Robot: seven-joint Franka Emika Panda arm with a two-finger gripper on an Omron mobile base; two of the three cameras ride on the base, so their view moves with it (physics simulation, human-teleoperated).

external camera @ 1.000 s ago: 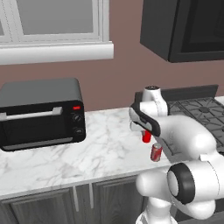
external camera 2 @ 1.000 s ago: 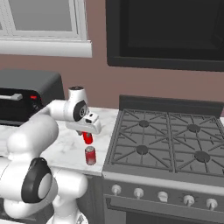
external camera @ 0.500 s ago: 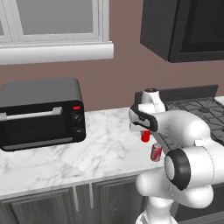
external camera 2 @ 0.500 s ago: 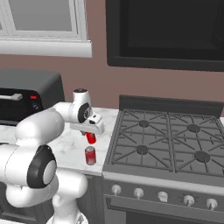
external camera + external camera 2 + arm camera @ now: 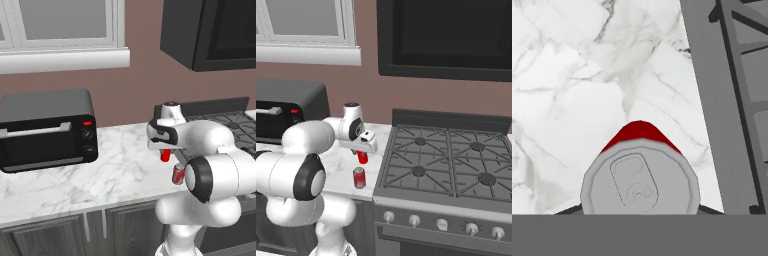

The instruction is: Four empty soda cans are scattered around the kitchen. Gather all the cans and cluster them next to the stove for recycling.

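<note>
Near the front edge of the marble tabletop [image 5: 336,162], just left of the stove [image 5: 441,170], a darker red can [image 5: 359,177] stands upright. Behind it the claw [image 5: 362,153] is clenched around a bright red can [image 5: 362,157], holding it upright above the tabletop close beside the stove's left edge; the hand view looks straight down on its silver top [image 5: 639,185]. Further back on the left sits a black toaster oven [image 5: 47,129], with a window [image 5: 60,30] above.
</note>
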